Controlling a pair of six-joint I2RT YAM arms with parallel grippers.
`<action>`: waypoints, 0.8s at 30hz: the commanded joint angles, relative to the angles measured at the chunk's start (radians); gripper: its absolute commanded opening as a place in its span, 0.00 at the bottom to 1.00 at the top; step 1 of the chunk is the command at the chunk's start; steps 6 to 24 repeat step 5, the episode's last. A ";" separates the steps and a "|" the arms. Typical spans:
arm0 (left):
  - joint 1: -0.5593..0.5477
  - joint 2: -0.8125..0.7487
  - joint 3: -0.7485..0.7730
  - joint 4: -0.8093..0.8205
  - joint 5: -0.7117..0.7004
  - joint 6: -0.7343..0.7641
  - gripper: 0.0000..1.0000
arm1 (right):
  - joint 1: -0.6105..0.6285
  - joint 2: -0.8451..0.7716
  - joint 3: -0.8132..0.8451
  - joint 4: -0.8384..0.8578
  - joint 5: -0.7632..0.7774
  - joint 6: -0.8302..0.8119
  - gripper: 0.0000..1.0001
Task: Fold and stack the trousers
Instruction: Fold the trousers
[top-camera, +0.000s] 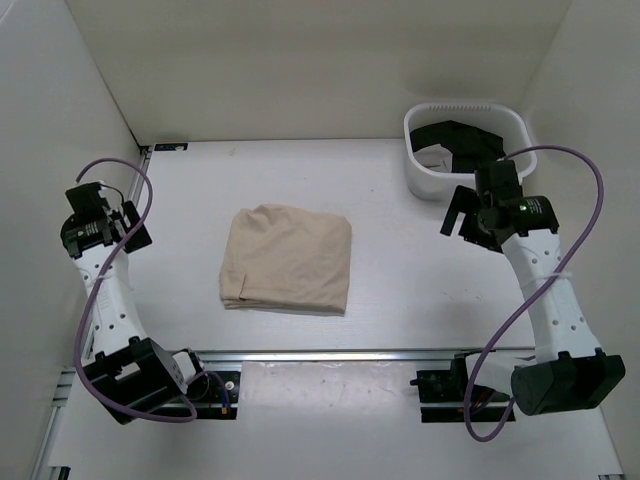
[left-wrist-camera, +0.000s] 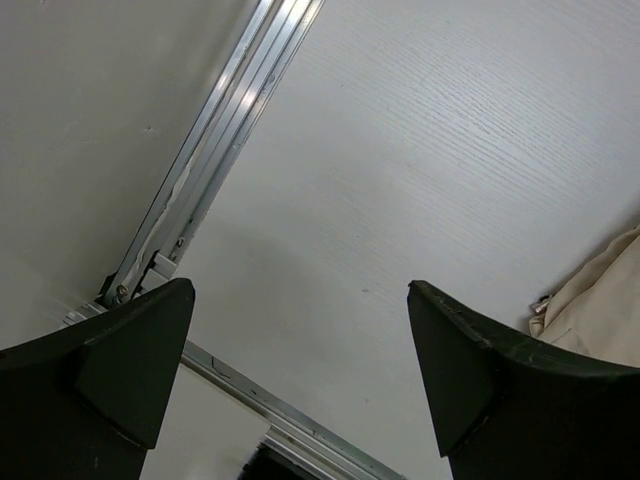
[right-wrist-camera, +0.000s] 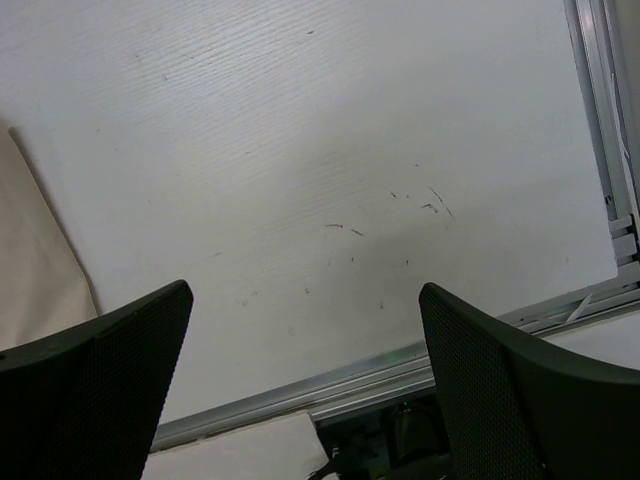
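So your beige soft-cloth trousers (top-camera: 287, 259) are sitting a bit left of centre on the white wooden-grain table (top-camera: 400, 290), folded into a compact, roughly square bundle with layered edges showing along the near-left side. No legs or cuffs are trailing out that I can spot from above. Both arms are parked well apart from it. Your left gripper (left-wrist-camera: 300, 290) hangs over bare table out by the left wall with its jaws spread wide and nothing between them, and its wrist view only catches a corner of the cloth off at the right edge. It's the same deal with the right gripper (right-wrist-camera: 305, 290), jaws spread and empty, with a sliver of cloth at the left of its view. Past the right arm, in the far right corner, there's a white plastic basket (top-camera: 460, 106) with black garments (top-camera: 445, 135) in it, not touching anything you care about. My read is that the folding is basically done and you're at the tidy-up or stacking end of things. I don't see another folded pile on the table to stack onto, so I can't tell where it's meant to go. If you do move it, you'll want both claws coming in low from opposite sides, pinching through all the layers so the bundle doesn't flop open.
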 joint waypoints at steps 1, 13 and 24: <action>0.004 -0.030 -0.001 -0.003 0.032 -0.010 1.00 | -0.003 -0.026 -0.006 0.007 -0.004 -0.016 0.99; 0.004 -0.030 -0.010 -0.003 0.032 0.000 1.00 | -0.003 -0.026 -0.006 0.030 -0.017 -0.016 0.99; 0.004 -0.030 -0.010 -0.003 0.032 0.000 1.00 | -0.003 -0.026 -0.006 0.030 -0.017 -0.016 0.99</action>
